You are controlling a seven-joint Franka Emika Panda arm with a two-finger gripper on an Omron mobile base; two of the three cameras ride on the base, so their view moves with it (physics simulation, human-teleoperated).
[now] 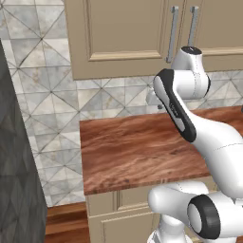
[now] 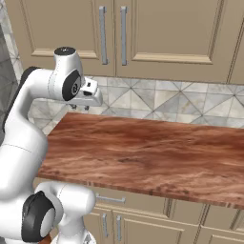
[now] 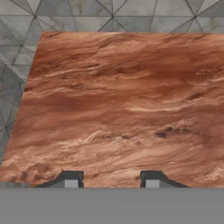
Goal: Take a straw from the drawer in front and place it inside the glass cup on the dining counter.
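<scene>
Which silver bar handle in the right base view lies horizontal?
The slim handle on the beige drawer under the reddish wood-grain counter; the wall-cabinet handles stand vertical.

This is a home kitchen. A reddish wood-grain countertop [image 2: 143, 152] spreads beyond the fingers [image 3: 72, 178], sitting on beige base cabinets with a drawer [image 2: 119, 199] below its front edge. Past the counter's far edge rises a grey tiled backsplash [image 2: 157, 100], with beige wall cabinets [image 2: 157, 33] bearing slim silver bar handles [image 2: 102, 33] above it.
</scene>
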